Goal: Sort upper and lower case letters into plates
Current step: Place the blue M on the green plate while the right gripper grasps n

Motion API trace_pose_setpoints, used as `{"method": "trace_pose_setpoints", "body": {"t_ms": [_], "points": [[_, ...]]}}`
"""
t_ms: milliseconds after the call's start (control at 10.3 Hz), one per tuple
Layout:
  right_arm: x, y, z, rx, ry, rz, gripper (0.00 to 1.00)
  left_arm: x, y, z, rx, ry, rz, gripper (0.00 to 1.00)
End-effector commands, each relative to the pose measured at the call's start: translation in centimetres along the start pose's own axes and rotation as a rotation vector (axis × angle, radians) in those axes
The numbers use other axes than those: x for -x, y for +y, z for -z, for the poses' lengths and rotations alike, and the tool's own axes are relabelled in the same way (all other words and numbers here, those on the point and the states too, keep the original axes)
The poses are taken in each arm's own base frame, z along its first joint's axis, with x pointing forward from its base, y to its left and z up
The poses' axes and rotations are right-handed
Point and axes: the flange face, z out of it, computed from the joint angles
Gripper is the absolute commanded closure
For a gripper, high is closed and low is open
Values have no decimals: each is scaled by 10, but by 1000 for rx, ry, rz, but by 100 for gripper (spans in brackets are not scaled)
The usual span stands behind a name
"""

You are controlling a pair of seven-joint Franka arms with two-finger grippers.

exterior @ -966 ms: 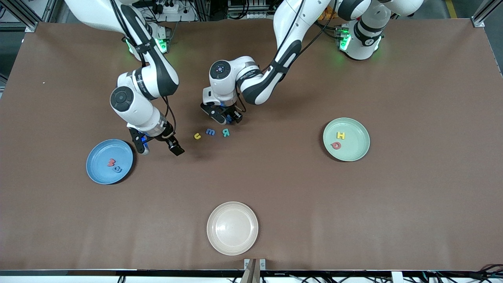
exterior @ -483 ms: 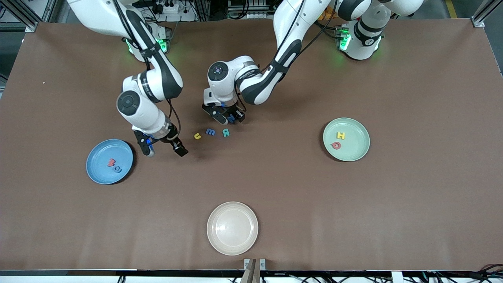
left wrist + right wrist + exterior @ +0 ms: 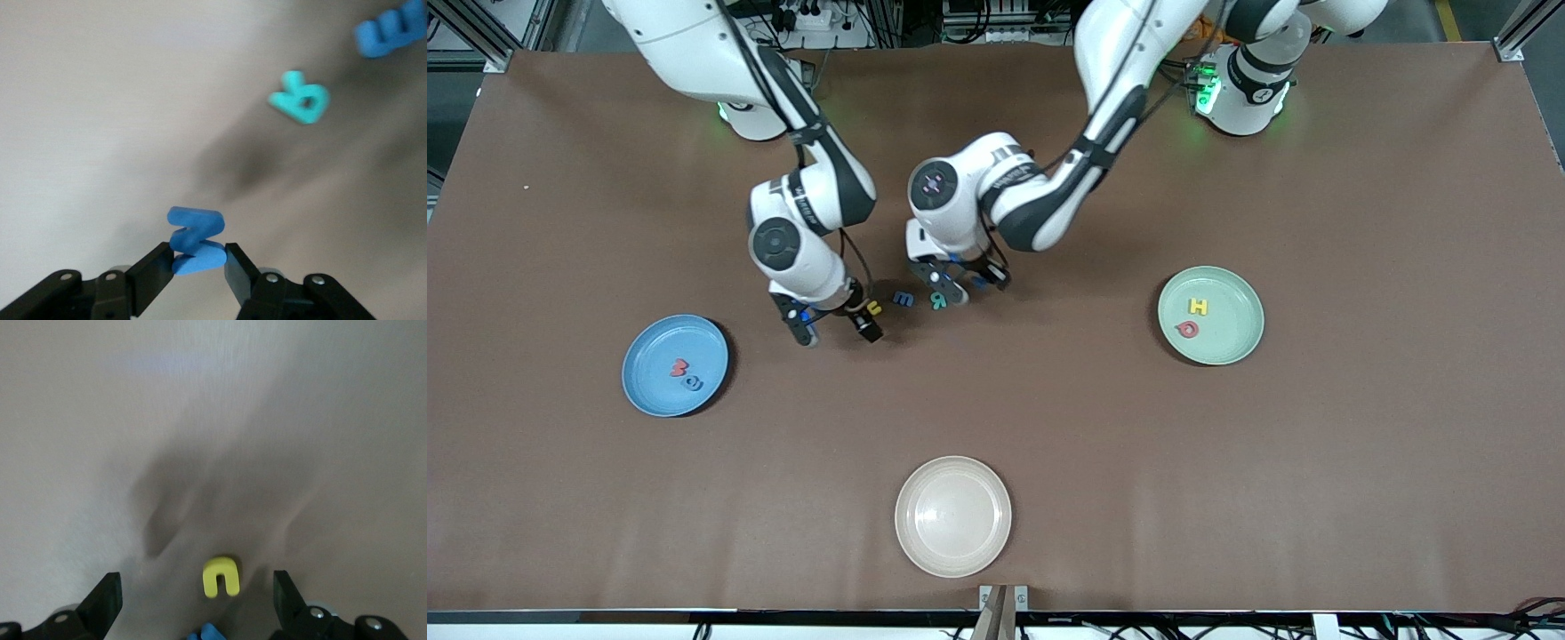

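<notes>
Brown matting covers the table (image 3: pixel 1360 462) where two Franka arms work at sorting letters into plates. Three plates lie on it: a cream-white plate (image 3: pixel 953 516), nearest the front camera, holds nothing; the blue plate (image 3: pixel 675 364), toward the right arm's end, carries a red-pink letter (image 3: pixel 679 367) and a blue letter (image 3: pixel 691 383); the pale green plate (image 3: pixel 1210 315), toward the left arm's end, holds a yellow H (image 3: pixel 1198 307) and a red-pink Q (image 3: pixel 1187 329).

Between the two coloured plates, three letters remain on the table in a short row: a yellow u (image 3: pixel 874 308), a blue m (image 3: pixel 903 300) and a teal R (image 3: pixel 938 300). The left gripper (image 3: pixel 197 261) hangs over the table just beside the teal R, its fingers pinched on a blue Z (image 3: pixel 195 240), which is clear of the surface. The right gripper (image 3: pixel 197 595) sits low over the yellow u, fingers spread wide on either side of it, nothing yet in its grasp.

The step in hand looks twofold: the left arm has its capital and should next carry it to the pale green plate, while the right arm needs to drop, close on the u, and take it to the blue plate.
</notes>
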Motion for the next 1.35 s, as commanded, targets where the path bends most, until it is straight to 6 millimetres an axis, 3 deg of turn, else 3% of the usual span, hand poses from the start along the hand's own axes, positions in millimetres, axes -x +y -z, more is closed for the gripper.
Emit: {"method": "trace_pose_setpoints", "body": {"t_ms": [0, 193, 290, 387, 483, 676, 870, 1160, 1256], "points": [[5, 3, -4, 1, 13, -5, 0, 20, -78, 32, 29, -67, -203, 90], [13, 10, -8, -21, 23, 8, 0, 42, -155, 39, 73, -135, -328, 90], [15, 11, -9, -24, 26, 10, 0, 54, -186, 38, 94, -145, -360, 90], [17, 12, -9, -24, 26, 13, 0, 68, -202, 30, 112, -166, -372, 90], [17, 15, -13, -11, 35, 30, 0, 84, -213, 20, 125, -192, -363, 90], [19, 20, -18, 7, 55, 50, 0, 118, -211, 14, 123, -195, -360, 90], [20, 21, -20, 16, 80, 52, 0, 155, -223, 1, 118, -160, -351, 90], [21, 20, -19, 14, 83, 55, 3, 176, -243, -31, 121, -111, -385, 90], [21, 19, -17, 8, 83, 55, 51, 179, -242, -40, 118, -102, -390, 90]]}}
